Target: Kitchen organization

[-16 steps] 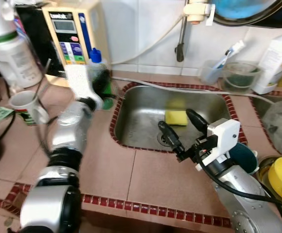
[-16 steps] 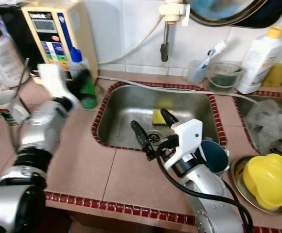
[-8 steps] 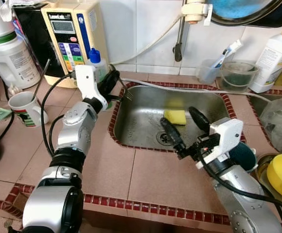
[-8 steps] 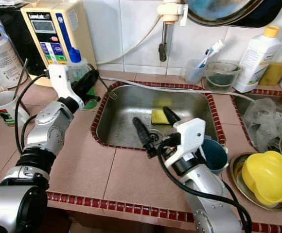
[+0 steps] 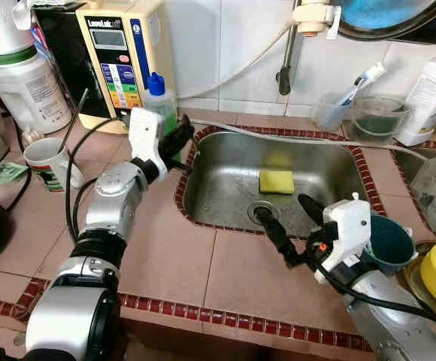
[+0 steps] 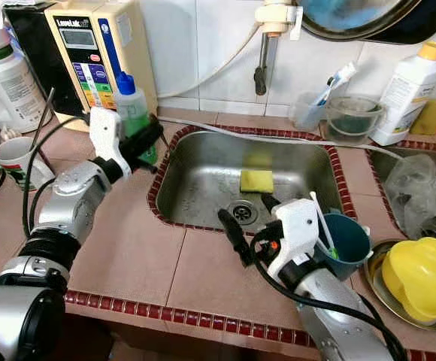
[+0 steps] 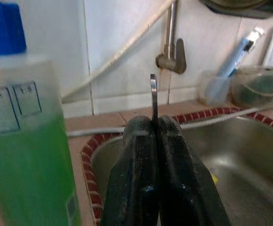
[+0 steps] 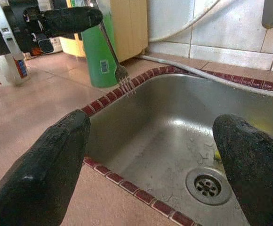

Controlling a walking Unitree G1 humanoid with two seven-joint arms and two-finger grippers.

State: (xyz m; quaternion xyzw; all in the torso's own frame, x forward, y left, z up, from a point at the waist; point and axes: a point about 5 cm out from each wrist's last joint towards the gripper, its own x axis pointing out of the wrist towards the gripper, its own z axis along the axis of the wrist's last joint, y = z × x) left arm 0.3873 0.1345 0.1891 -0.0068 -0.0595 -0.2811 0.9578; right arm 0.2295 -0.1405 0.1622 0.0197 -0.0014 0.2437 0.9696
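Left hand (image 8: 70,21): fingers closed on a fork (image 8: 115,63), held at the sink's (image 5: 225,203) left rim just beside a green soap bottle (image 6: 134,113), tines pointing down over the red tile edging. Right hand (image 5: 287,226): fingers spread wide, holding nothing, at the sink's front edge above the tiled worktop (image 5: 165,256). Yellow sponge (image 5: 277,181): lying in the basin near the drain.

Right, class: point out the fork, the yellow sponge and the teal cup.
fork (image 8: 122,75): right wrist view, on its tines.
yellow sponge (image 5: 277,181): left eye view, its top face.
teal cup (image 6: 351,244): right eye view, its rim.
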